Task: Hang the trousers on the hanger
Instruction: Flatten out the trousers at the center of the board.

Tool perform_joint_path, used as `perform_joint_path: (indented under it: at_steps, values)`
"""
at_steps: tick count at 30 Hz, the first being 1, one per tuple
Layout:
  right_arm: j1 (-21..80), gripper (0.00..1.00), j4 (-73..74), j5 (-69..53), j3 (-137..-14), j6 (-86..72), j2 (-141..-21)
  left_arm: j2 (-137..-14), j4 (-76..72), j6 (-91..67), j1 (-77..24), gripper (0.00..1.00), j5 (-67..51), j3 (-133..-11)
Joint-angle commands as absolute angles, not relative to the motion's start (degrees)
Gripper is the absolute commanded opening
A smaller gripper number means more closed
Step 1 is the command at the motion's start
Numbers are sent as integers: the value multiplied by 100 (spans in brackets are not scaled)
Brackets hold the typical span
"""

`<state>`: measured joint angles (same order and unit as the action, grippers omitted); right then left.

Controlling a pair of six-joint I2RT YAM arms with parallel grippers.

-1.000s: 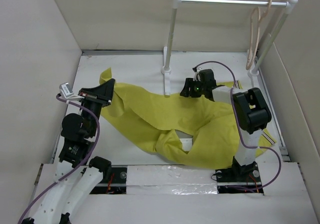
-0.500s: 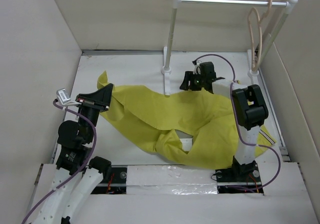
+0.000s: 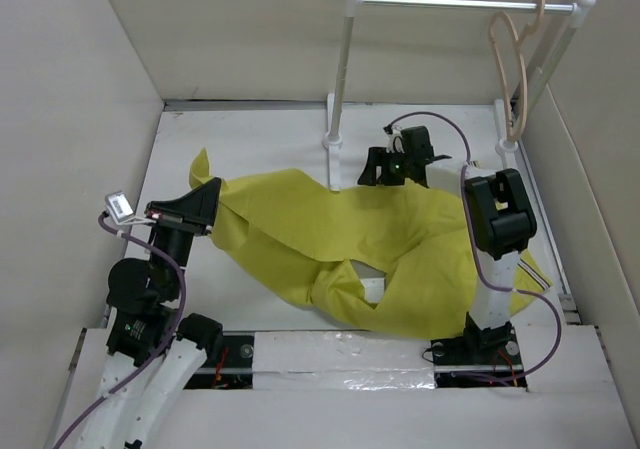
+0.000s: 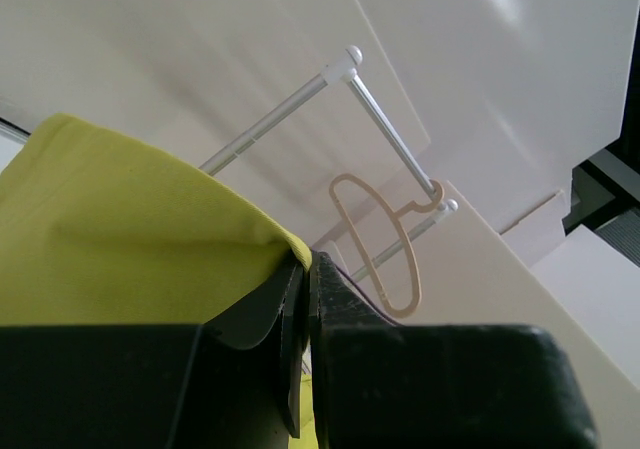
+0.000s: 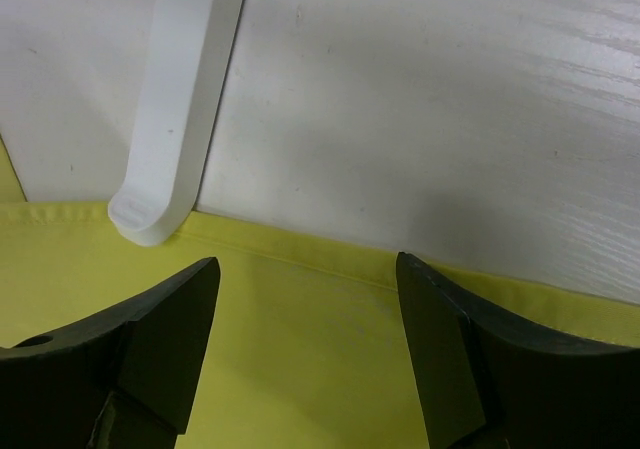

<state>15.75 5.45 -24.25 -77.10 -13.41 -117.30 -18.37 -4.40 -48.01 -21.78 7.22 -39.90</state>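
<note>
Dragged nearer by my left pincer [image 3: 212, 194], clamped on a corner, the trousers [image 3: 330, 234] stretch left-to-right beneath my spread right pincer [image 5: 305, 269], the hanger [image 3: 516, 94] far-right beyond.

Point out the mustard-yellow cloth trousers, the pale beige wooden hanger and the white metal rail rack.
Mustard-yellow cloth trousers [image 3: 330, 231]: top view, middle of the spread cloth.
Pale beige wooden hanger [image 3: 517, 124]: top view, its lower end.
White metal rail rack [image 3: 460, 4]: top view, horizontal rail.
</note>
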Motion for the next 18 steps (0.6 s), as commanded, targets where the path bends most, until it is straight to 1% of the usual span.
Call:
perform_joint_path:
  at_steps: [1,6,10,14,17,18]
  values:
    - [1529,77,1012,-2487,-7025,-1283,-11612,-1670,-800,-4746,-2188,0,545,-4315]
    - [1424,74,265,-2479,-5620,-1520,-11233,-1635,-721,-4729,-2188,0,510,-4316]
    - [1424,73,-245,-2558,-4951,-1792,-10820,-1582,-642,-4737,-2188,0,492,-4263]
    - [1371,71,-500,-2479,-4606,-1986,-10188,-1591,-633,-4676,-2188,0,668,-4227]
    - [1135,71,-799,-2653,-4457,-2214,-9608,-1731,-747,-4649,-2188,0,686,-4298]
    - [899,71,-965,-2637,-4482,-2328,-9372,-1775,-799,-4649,-2188,0,668,-4315]
